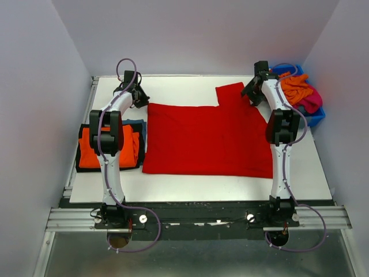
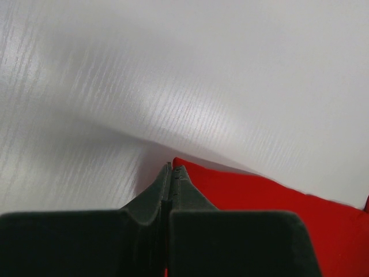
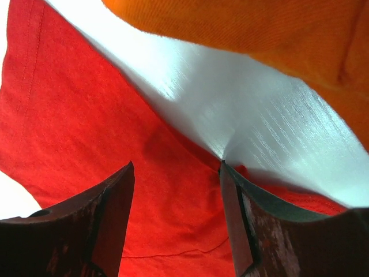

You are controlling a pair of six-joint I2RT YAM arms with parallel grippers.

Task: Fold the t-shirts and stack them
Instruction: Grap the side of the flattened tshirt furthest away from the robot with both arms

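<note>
A large red t-shirt (image 1: pixel 207 138) lies spread flat in the middle of the white table, one sleeve sticking out at the far right. My left gripper (image 1: pixel 137 97) is at the shirt's far left corner. In the left wrist view the left gripper (image 2: pixel 172 167) is shut, with the shirt's red corner (image 2: pixel 271 202) pinched between its fingers. My right gripper (image 1: pixel 252 91) hovers over the far right edge by the sleeve. In the right wrist view the right gripper (image 3: pixel 176 164) is open over the red cloth (image 3: pixel 86 115).
A folded orange shirt (image 1: pixel 86 150) tops a stack at the left edge, with teal cloth (image 1: pixel 140 124) showing under it. A blue bin (image 1: pixel 316 115) at the far right holds an orange shirt (image 1: pixel 295 85) and a magenta one (image 1: pixel 313 101). Orange cloth (image 3: pixel 259 29) lies beside the right gripper.
</note>
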